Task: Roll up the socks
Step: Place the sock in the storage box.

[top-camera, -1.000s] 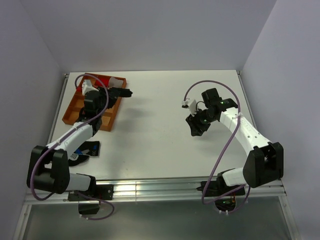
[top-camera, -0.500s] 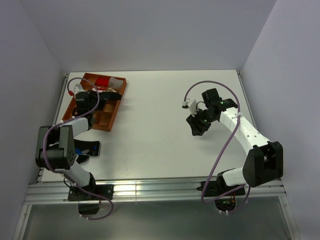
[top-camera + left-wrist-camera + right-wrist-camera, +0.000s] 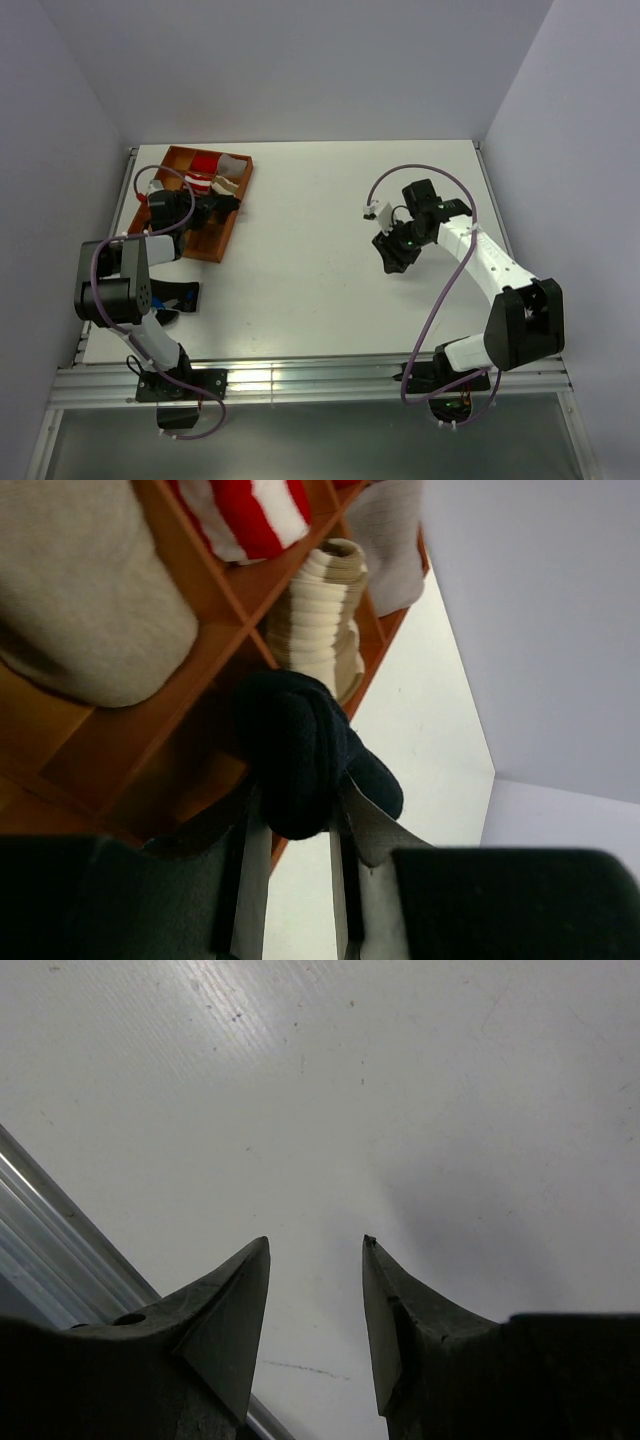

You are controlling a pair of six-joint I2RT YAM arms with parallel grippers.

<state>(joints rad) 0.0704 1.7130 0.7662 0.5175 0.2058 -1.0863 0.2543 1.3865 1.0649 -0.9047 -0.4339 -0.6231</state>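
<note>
sock roll | pinched by left end effector | base hidden

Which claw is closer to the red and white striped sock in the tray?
Left. The left claw is over the tray edge near the striped sock, gripping a dark sock; the right claw sits far across the table, open.

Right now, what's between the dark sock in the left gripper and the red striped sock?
A rolled beige ribbed sock in the orange tray, between the dark sock and the red striped sock; the left wrist view shows it.
</note>
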